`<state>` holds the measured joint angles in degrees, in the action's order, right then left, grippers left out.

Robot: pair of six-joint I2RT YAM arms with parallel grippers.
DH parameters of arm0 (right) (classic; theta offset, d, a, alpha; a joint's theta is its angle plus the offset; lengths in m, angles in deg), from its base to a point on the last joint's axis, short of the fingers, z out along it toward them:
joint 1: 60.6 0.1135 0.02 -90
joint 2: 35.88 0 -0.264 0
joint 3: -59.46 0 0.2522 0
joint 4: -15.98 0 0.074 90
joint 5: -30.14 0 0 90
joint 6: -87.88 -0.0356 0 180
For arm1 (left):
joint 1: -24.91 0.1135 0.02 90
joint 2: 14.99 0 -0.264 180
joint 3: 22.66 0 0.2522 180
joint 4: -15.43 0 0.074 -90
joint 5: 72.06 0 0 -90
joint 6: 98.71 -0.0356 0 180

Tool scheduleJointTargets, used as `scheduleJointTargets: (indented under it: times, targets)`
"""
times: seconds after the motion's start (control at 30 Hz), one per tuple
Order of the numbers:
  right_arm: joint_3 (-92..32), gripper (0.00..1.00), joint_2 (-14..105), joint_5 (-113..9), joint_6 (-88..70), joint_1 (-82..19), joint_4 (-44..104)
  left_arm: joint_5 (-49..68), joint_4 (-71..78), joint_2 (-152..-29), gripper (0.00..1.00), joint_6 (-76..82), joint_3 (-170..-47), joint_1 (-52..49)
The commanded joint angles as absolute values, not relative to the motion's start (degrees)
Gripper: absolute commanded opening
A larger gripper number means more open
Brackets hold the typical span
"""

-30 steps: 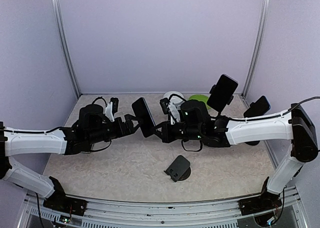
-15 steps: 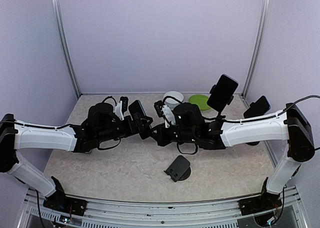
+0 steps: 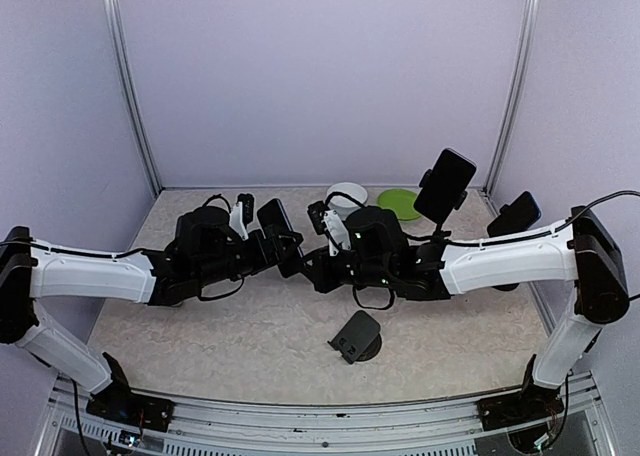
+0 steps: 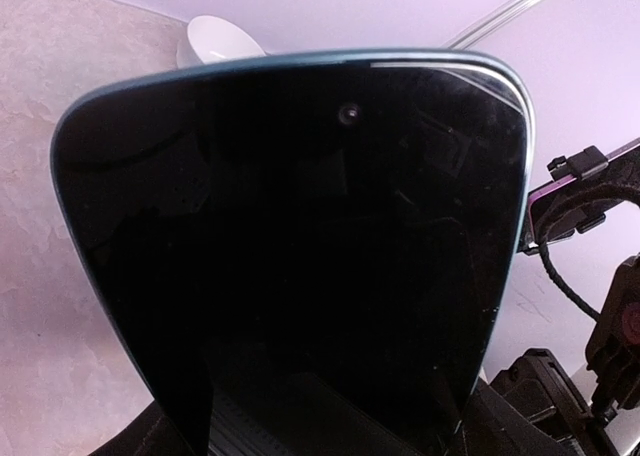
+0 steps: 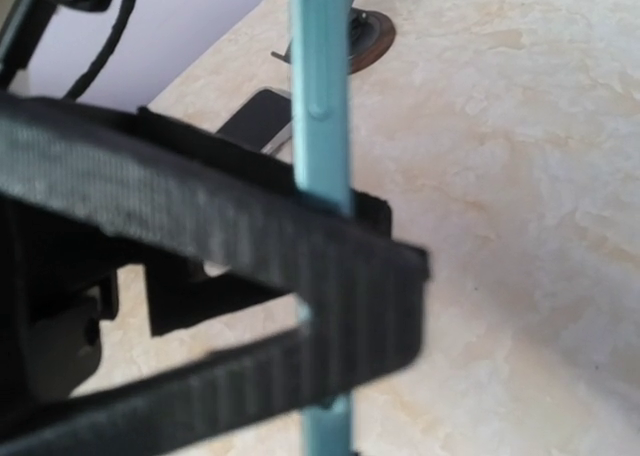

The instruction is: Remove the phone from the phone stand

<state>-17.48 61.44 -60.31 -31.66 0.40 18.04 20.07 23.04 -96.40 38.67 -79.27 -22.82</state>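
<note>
A dark phone with a teal rim hangs in the air between both arms, above the table's middle. My left gripper reaches in from the left, and its jaws lie against the phone's lower side edges, shut on it. In the left wrist view the black screen fills nearly everything and hides the fingers. My right gripper comes from the right; its ribbed black fingers pinch the phone's thin edge. The dark grey phone stand sits empty on the table, nearer the front.
A white bowl and a green plate sit at the back. Two other dark phones on holders stand at the back right. Metal frame posts and lilac walls close in the table.
The left arm moved in toward the phone and its wide-open jaws closed round it. The right arm shifted slightly to the left with the phone. The right gripper kept its pinch.
</note>
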Motion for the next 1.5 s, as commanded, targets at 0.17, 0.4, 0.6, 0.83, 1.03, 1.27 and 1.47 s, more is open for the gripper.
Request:
scheduleJointTargets:
  times: [0.17, 0.4, 0.6, 0.83, 1.03, 1.27, 1.47]
  targets:
    - [-18.01, 0.64, 60.33, -58.13, -30.7, 1.02, 14.9, 22.68, 18.19, -97.06, 0.48, 33.63, -83.54, -23.35]
    - [-16.62, 0.99, 59.34, -57.34, -30.41, 0.35, 14.8, 25.61, 9.32, -97.08, 0.42, 29.91, -86.65, -23.3]
    - [-14.49, 1.0, 57.62, -56.83, -29.99, -0.55, 15.07, 26.45, 2.3, -96.22, 0.42, 26.95, -86.3, -22.63]
    - [-12.1, 1.0, 56.28, -55.71, -30.51, -1.7, 15.03, 25.99, -6.21, -94.02, 0.42, 24.49, -83.24, -17.31]
    - [-12.1, 1.0, 57.38, -54.13, -31.05, -2.03, 14.75, 27.6, -9.95, -95.01, 0.42, 21.03, -82.49, -13.55]
    - [-12.38, 1.0, 58.21, -52.78, -31.22, -2.11, 14.84, 27.8, -12.81, -99.49, 0.43, 19.28, -82.64, -10.55]
    - [-12.86, 1.0, 58.61, -52.36, -31.29, -2.31, 15.06, 29.68, -13.65, -103.02, 0.43, 17.76, -83.66, -8.57]
